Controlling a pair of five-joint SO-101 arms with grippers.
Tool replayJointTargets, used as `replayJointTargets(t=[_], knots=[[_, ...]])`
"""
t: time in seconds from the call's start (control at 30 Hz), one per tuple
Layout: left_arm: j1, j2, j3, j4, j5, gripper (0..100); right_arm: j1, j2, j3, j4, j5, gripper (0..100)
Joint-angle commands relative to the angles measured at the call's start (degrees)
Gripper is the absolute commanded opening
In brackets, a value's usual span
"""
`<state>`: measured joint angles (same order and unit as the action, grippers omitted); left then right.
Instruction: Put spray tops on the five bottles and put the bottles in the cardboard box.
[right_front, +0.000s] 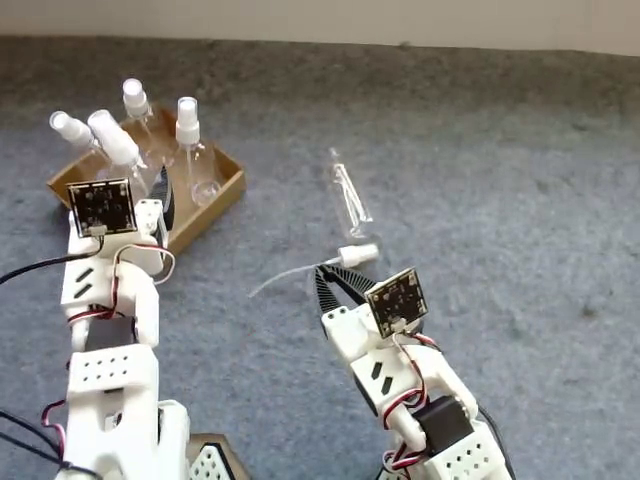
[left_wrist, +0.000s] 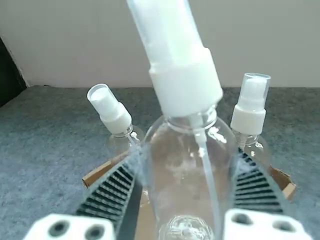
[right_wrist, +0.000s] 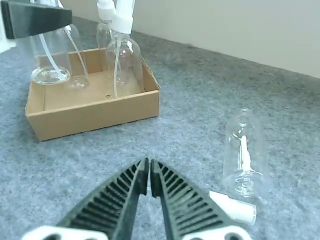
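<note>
The left fingers (left_wrist: 112, 192) clamp a capped bottle (left_wrist: 185, 165) over the cardboard box (right_front: 215, 205), crowded by three capped bottles (right_front: 190, 140) standing inside. Away from the box, on the tabletop (right_front: 520, 180), the loose spray top (right_wrist: 232, 207) lies near the shut, empty right fingers, beside the bare bottle (right_wrist: 243, 150).

Glossy clear bottles (right_wrist: 243, 145), matt cardboard box (right_wrist: 95, 114), rough carpet (right_front: 500, 150)

Grey table (right_front: 480, 150) carrying three things.
A box (right_front: 215, 205) is sitting at 10 o'clock; a bottle (right_front: 350, 190) is lying near centre, a top (right_front: 357, 254) at its 6 o'clock.
</note>
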<state>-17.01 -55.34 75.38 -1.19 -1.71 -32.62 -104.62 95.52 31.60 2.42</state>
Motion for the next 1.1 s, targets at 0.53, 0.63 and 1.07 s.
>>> replayJointTargets(t=[0.53,0.63,1.07], knots=[[-1.63,32.40,-4.97,-30.68,0.97,12,0.75,-0.48,6.29,0.04,0.00,0.9],[-2.68,37.23,-7.25,-33.05,1.85,12,0.75,-0.48,6.29,0.04,0.00,0.9],[-3.56,51.74,-11.65,-47.03,6.24,12,0.75,-0.40,6.29,0.04,0.00,0.9]])
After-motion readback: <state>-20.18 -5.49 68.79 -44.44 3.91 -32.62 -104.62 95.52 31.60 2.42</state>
